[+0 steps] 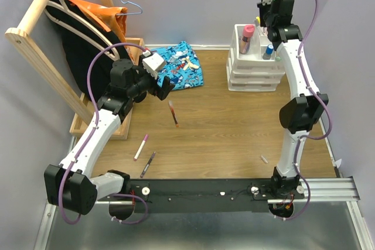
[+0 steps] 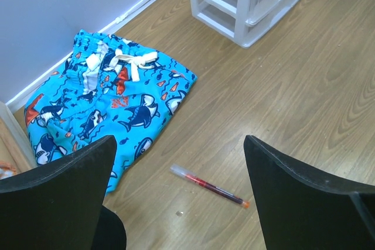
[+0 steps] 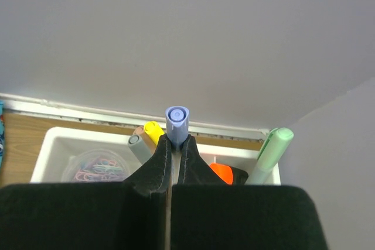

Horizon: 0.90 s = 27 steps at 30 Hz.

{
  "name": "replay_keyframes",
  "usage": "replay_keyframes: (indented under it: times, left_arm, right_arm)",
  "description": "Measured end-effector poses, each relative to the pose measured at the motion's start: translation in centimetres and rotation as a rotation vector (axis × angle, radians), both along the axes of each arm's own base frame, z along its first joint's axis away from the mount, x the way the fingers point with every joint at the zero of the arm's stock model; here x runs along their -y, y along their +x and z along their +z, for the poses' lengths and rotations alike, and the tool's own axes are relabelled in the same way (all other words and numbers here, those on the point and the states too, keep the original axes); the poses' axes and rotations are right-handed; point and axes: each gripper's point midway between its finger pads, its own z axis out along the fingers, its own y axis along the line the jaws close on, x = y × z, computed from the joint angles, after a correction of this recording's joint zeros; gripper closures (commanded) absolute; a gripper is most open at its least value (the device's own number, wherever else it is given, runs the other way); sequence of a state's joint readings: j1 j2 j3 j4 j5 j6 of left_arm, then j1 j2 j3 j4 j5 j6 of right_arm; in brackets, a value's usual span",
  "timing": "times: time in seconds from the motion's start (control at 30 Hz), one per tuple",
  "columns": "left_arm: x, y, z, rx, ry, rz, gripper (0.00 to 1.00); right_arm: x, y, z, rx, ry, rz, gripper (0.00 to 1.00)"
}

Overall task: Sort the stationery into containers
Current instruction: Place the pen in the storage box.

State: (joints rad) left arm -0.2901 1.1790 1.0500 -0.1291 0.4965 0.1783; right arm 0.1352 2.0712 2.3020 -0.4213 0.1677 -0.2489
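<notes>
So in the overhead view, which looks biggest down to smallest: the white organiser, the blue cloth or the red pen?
1. Organiser and cloth: they look about alike. The organiser stands taller, so nearer the camera, and I would not rank these two.
2. Red pen: far the smallest, a thin sliver on the table.

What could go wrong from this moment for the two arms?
1. The right end effector pinches the lilac pen only at its tips, above the organiser. The pen could slip, or catch on the markers standing there.
2. The left end effector hangs open by the red pen, near the cloth. An off-centre close might roll the pen away.
</notes>
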Motion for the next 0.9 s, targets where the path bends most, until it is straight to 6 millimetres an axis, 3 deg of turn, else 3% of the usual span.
replay_keyframes:
  times: [0.3,0.33,0.43,0.57,0.73,0.9]
  left_arm:
    - [-0.1,0.0,-0.5,-0.009,0.005,0.009,0.01]
    - [-0.1,0.0,-0.5,-0.009,0.005,0.009,0.01]
    - [-0.1,0.0,-0.5,-0.01,0.005,0.008,0.01]
    - [-0.1,0.0,-0.6,-0.013,0.003,0.009,0.01]
    - [-0.1,-0.1,-0.8,-0.021,0.002,0.009,0.01]
    - [-0.1,-0.2,-1.0,-0.026,0.0,0.01,0.01]
  right_arm:
    - [0.7,0.2,-3.0,-0.083,-0.027,-0.038,1.0]
    - [0.8,0.2,-3.3,-0.09,-0.028,-0.041,0.97]
    - [0.9,0.0,-3.8,-0.11,-0.03,-0.047,0.73]
    - [0.9,-0.3,-4.2,-0.128,-0.026,-0.051,0.54]
    - [0.7,-0.4,-4.2,-0.131,-0.013,-0.046,0.52]
    - [-0.3,-1.3,-1.8,-0.091,0.043,0.005,0.52]
